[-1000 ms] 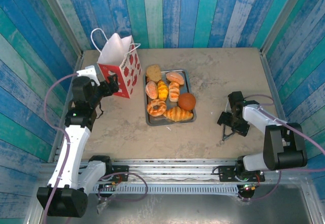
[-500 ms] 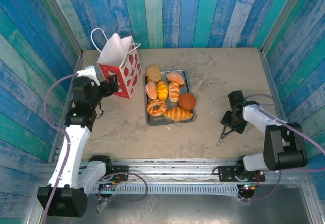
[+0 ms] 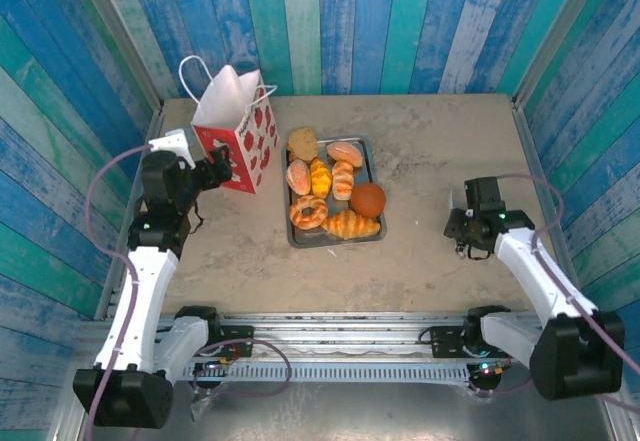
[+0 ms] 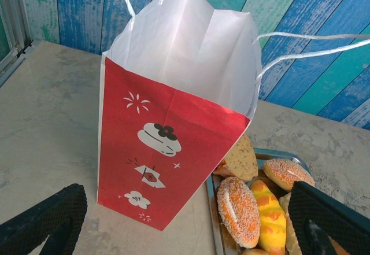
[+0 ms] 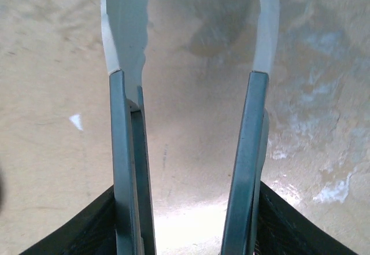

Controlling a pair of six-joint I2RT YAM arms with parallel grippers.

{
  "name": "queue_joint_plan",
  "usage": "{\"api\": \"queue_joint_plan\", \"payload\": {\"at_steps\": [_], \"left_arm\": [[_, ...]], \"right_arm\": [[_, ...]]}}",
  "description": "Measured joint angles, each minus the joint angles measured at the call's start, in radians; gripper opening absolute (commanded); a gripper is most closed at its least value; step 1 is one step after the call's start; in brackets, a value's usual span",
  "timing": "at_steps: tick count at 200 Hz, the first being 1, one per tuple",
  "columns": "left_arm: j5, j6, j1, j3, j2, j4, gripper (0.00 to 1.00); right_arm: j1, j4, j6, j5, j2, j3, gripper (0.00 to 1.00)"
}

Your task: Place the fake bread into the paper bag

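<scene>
Left gripper (image 3: 216, 172) gapes wide just beside the creased paper bag (image 4: 167, 122) (red below, white above). Right gripper (image 5: 186, 41) is half-parted and holding a pair of tongs over the mottled table (image 5: 58, 64). Glossy fake bread (image 3: 328, 199) crowds the grey metal tray (image 3: 297, 240).

Right gripper (image 5: 193, 29), jaws apart, above mottled tabletop (image 5: 52, 93).

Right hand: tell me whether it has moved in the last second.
Yes. In the top view the right hand has shifted slightly farther from the tray and back from the table's near edge, its fingers drawing closer together.
</scene>
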Motion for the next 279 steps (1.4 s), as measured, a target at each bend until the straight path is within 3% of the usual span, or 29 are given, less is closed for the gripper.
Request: {"api": "queue_joint_plan", "payload": {"at_steps": [36, 82, 175, 220, 279], "left_arm": [[0.001, 0.000, 0.000, 0.143, 0.027, -0.064, 0.94], [0.002, 0.025, 0.000, 0.503, 0.192, -0.204, 0.94], [0.006, 0.232, 0.015, 1.332, 0.810, -0.631, 0.98], [0.006, 0.267, 0.070, 1.377, 0.981, -0.772, 0.94], [0.032, 0.288, 0.106, 1.302, 1.000, -0.779, 0.87]], "right_arm": [[0.000, 0.001, -0.114, -0.046, -0.111, 0.063, 0.54], [0.000, 0.015, -0.236, -0.159, -0.132, 0.173, 0.52], [0.004, 0.114, -0.285, -0.374, -0.136, 0.145, 0.52], [0.005, 0.121, -0.286, -0.395, -0.136, 0.127, 0.51], [0.005, 0.137, -0.285, -0.400, -0.138, 0.112, 0.51]]}}
